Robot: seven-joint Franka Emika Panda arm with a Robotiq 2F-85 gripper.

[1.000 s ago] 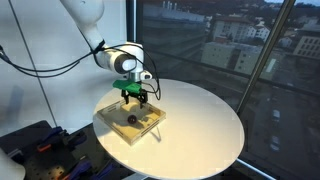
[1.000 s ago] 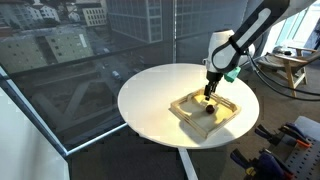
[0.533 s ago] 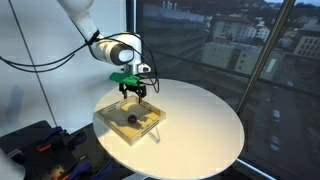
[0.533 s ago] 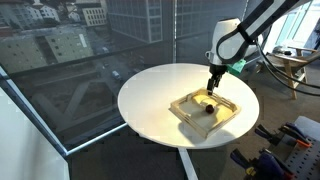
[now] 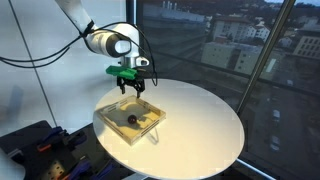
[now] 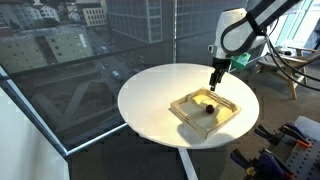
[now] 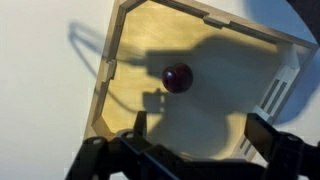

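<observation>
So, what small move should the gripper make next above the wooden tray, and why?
Probably keep lifting a little, straight up. The gripper is open and empty, it has risen above the wooden tray over the last second, and the dark ball lies alone on the tray floor, untouched. It already hangs clear of the tray walls, so a short further lift looks safe.

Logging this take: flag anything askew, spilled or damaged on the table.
Nothing stands out. The tray lies flat near the edge of the table, undamaged as far as shows, with one dark ball inside. The gripper hangs open above it, holding nothing.
</observation>
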